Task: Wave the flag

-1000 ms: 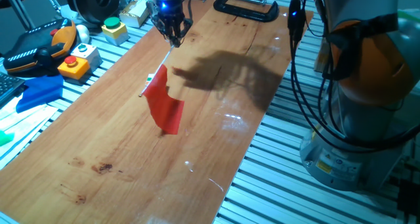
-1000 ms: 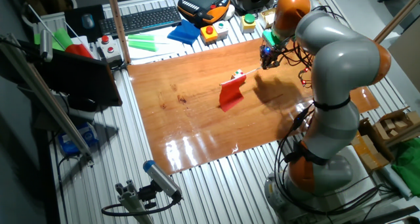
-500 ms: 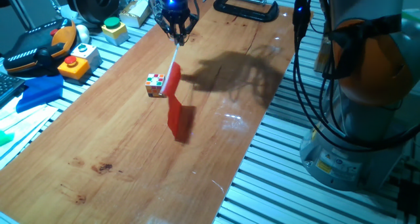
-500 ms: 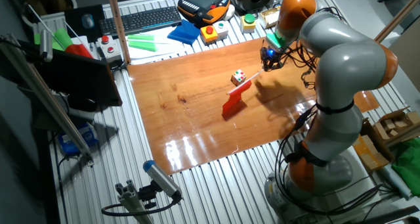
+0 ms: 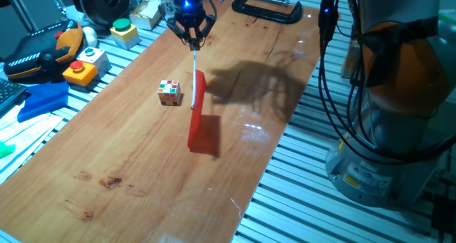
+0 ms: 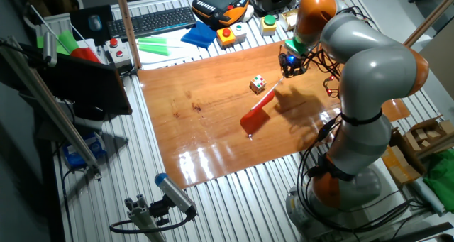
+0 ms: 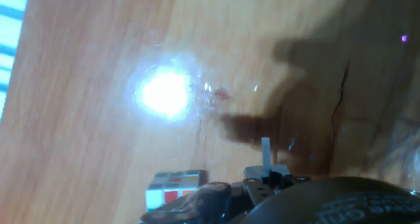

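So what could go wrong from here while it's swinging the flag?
1. The puzzle cube sits on the wooden board close beside the flag; a swing toward that side could knock it.
2. The end effector grips only the top end of the thin white stick, so a fast swing might let it slip or twist.
3. The red cloth hangs low over the board and might drag if the arm dips.
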